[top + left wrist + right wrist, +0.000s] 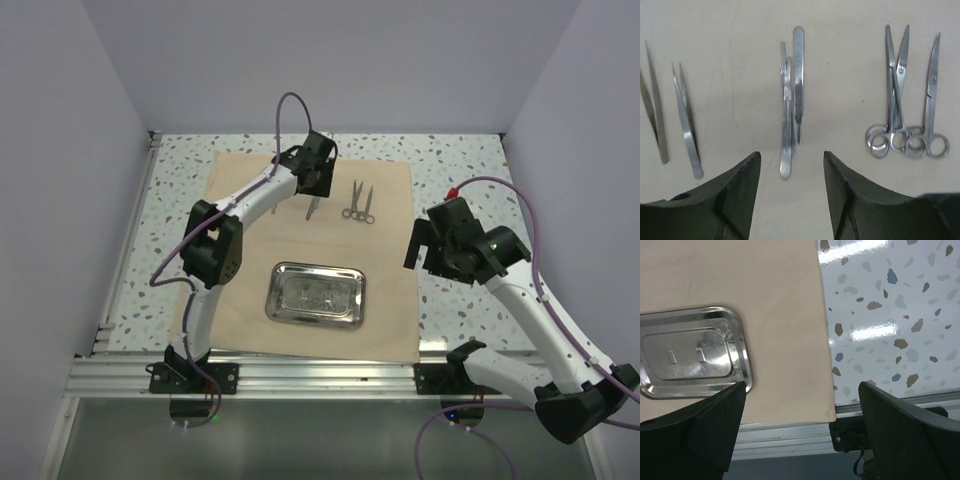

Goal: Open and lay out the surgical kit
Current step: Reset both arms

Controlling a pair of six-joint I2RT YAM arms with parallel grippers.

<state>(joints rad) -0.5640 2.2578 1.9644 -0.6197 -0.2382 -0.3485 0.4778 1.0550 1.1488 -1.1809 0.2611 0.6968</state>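
The tan cloth wrap (250, 180) lies spread flat on the table. The empty steel tray (316, 295) sits on its near middle and shows in the right wrist view (690, 352). Three scissors (358, 203) lie on the far part of the cloth, also seen in the left wrist view (905, 100). My left gripper (318, 180) is open and empty above a small pile of thin steel handles (791, 100); two tweezers (687, 120) lie to their left. My right gripper (425, 245) is open and empty above the cloth's right edge (790, 315).
The speckled tabletop (460, 170) shows on both sides of the cloth. An aluminium rail (320, 375) runs along the near edge. White walls close in the back and sides.
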